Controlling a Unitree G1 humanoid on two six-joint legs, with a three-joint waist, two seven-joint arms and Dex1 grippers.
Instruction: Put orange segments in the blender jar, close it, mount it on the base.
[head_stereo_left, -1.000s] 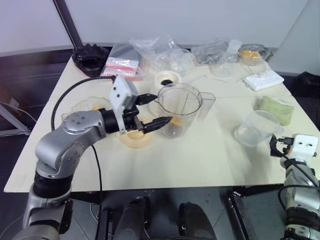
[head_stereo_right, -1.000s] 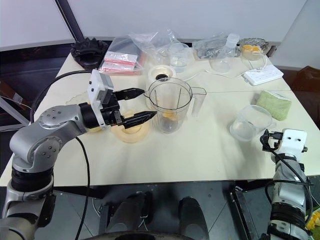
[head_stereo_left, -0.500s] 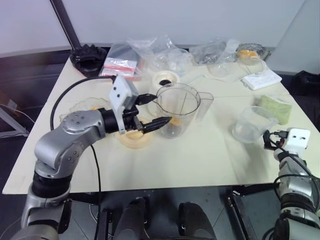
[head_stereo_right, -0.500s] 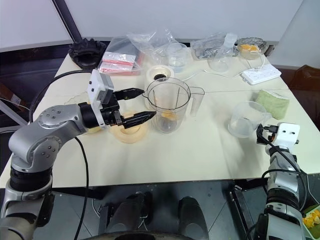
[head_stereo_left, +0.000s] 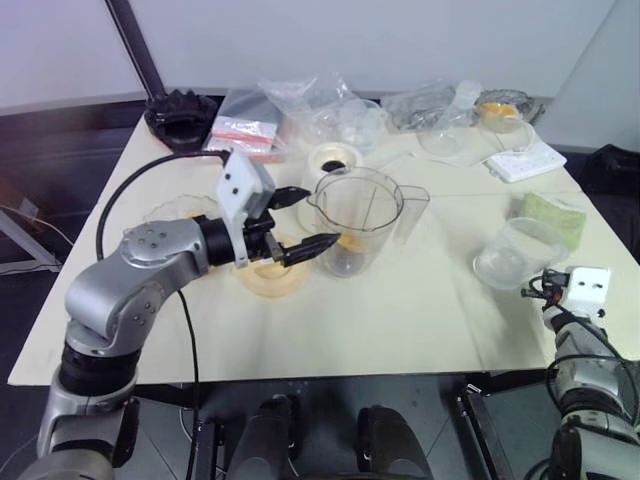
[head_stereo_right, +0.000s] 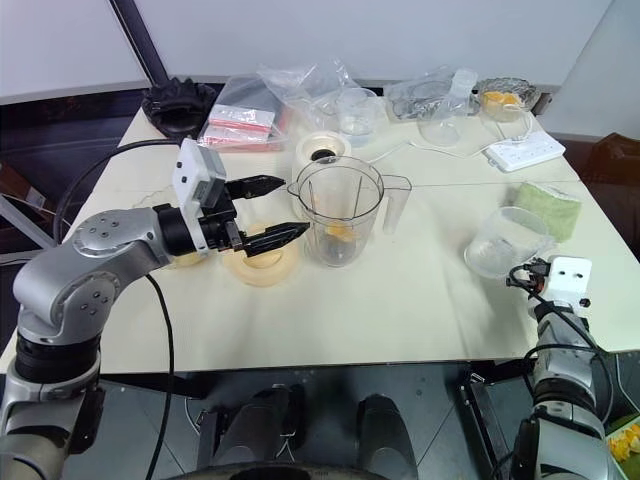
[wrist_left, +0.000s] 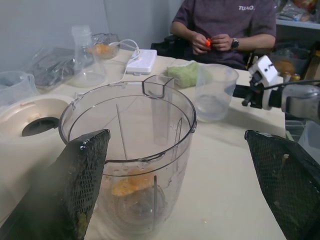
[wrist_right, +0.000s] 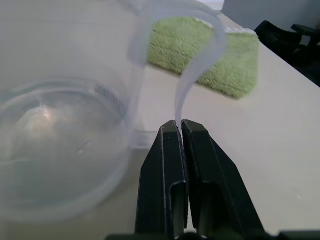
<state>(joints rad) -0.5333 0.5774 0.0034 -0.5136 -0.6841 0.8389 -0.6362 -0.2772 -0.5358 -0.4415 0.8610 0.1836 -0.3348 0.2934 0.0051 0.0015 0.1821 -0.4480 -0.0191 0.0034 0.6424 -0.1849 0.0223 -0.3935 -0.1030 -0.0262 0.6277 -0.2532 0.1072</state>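
Note:
The blender jar (head_stereo_left: 357, 215) stands upright mid-table with a few orange segments (wrist_left: 131, 185) at its bottom. My left gripper (head_stereo_left: 320, 216) hovers level at the jar's left side, open wide, its fingers (wrist_left: 85, 185) empty. The white base (head_stereo_left: 333, 158) with its black socket sits just behind the jar. A pale orange lid (head_stereo_left: 270, 278) lies under my left gripper. At the table's right front edge my right gripper (wrist_right: 179, 122) is shut on the handle of a clear cup (head_stereo_left: 513, 250), which stands on the table.
A green sponge (head_stereo_left: 553, 213) lies behind the cup and a white power strip (head_stereo_left: 525, 160) further back. Plastic bags (head_stereo_left: 300, 95), clear containers and a bowl of orange pieces (head_stereo_left: 497, 103) crowd the far edge. A person (wrist_left: 225, 30) sits beyond the table.
My right gripper has closed from open onto the cup's handle after moving in toward the cup. The left gripper and the jar have stayed put.

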